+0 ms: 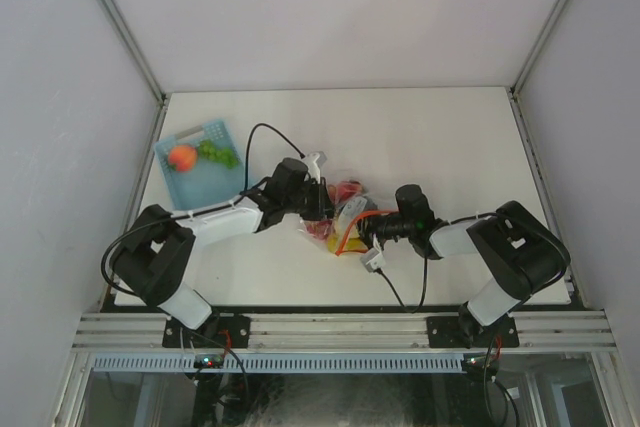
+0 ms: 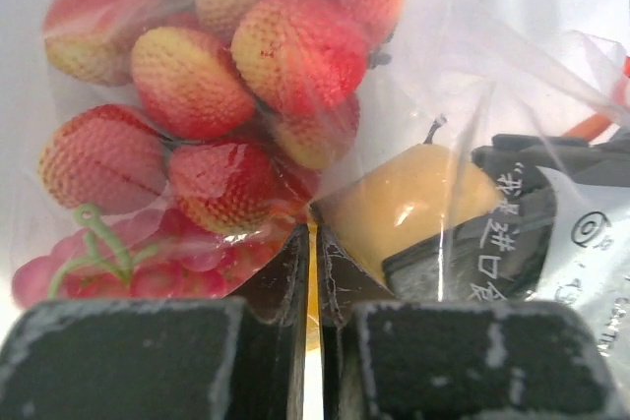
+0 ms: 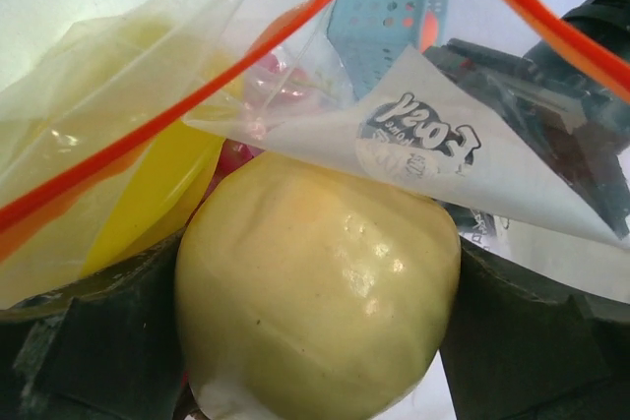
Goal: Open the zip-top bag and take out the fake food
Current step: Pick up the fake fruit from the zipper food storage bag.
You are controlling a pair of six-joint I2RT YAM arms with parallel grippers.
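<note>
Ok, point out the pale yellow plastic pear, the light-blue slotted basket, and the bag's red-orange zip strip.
pale yellow plastic pear (image 3: 320,287), right wrist view, middle of its rounded body.
light-blue slotted basket (image 1: 196,184), top view, bare floor.
red-orange zip strip (image 3: 187,105), right wrist view, mid-length.

Clear crinkly plastic bag (image 3: 148,76); glossy yellow fruit (image 3: 315,282).

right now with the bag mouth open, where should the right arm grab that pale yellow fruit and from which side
Probably across its widest middle, coming straight in through the open mouth of the zip-top bag. The pale yellow fruit is round and smooth and already sits between the right gripper jaws, one on each flank, so a squeeze at the widest part should slip least. The left gripper pinches the bag film shut, holding it in place.
</note>
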